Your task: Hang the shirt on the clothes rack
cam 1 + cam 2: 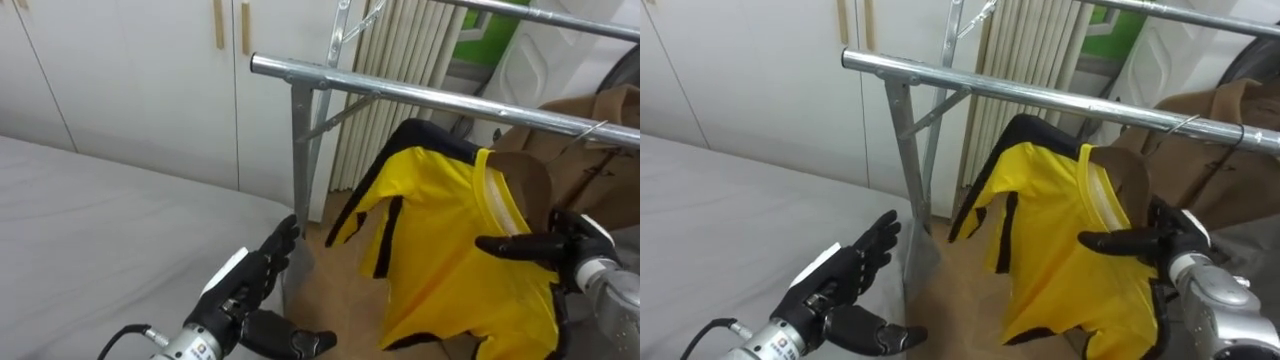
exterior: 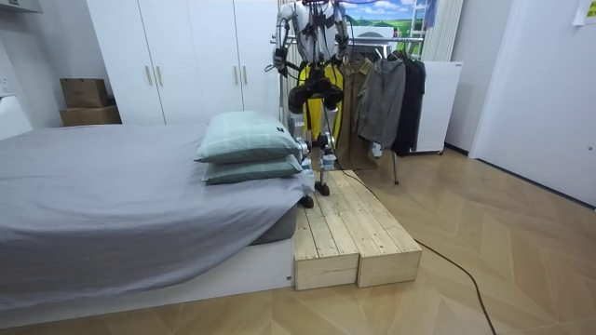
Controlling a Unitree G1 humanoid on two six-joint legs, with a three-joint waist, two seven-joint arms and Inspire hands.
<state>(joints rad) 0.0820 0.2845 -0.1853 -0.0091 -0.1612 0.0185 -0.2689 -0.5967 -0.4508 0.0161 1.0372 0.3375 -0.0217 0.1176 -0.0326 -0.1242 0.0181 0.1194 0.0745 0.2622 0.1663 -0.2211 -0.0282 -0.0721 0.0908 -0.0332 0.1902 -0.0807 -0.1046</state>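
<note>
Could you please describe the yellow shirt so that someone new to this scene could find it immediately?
Find the silver metal clothes rail beside the grey bed. Just below its bar, by the robot's right hand, is the shirt: bright yellow with black trim, unlike the brown garment beside it.

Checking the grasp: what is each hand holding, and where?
Left hand is open, holding nothing. Right hand lies against the yellow shirt beside its collar; whether it grips the cloth cannot be told.
</note>
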